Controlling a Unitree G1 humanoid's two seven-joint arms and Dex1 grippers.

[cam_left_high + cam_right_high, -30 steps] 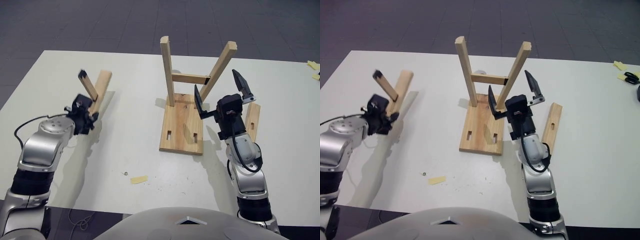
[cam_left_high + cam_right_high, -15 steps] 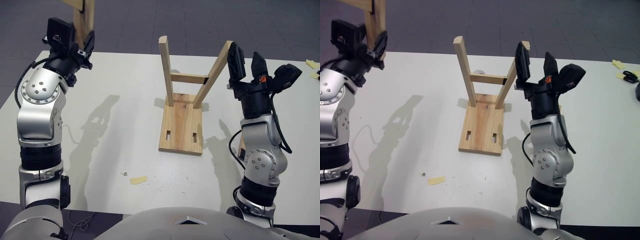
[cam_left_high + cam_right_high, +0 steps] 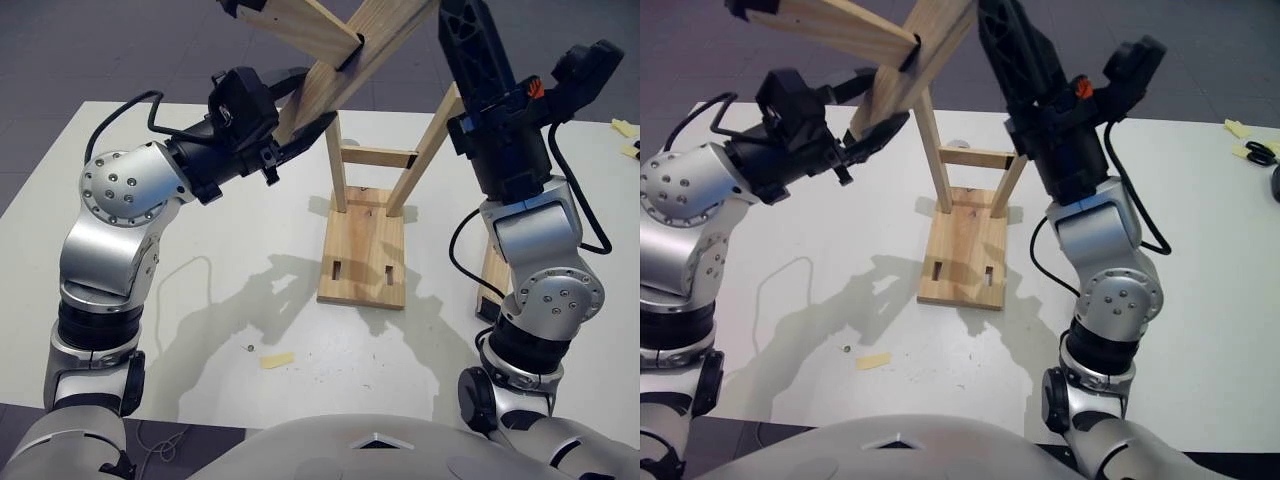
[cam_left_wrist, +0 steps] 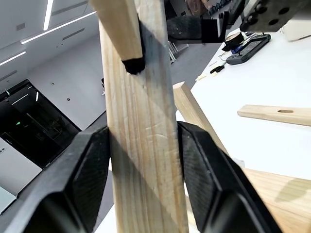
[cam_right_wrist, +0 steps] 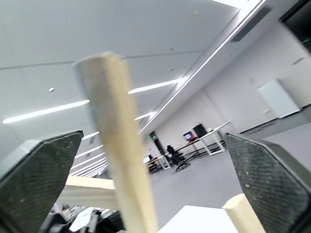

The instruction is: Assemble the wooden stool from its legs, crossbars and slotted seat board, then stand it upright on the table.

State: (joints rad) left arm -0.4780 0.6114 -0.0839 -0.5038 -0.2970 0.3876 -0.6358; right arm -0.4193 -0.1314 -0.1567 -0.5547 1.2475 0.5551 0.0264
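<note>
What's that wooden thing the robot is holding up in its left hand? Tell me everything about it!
It is a pale wooden stool leg with a crossbar stuck into its side, and the joint looks dark. The left hand holds it tilted in the air above the white table. The hand's black fingers press on the leg, one on each side. Only that hand clearly touches it.

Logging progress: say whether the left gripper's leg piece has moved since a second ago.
Yes. The leg piece rose from the table and swung right, toward the seat board.
</note>
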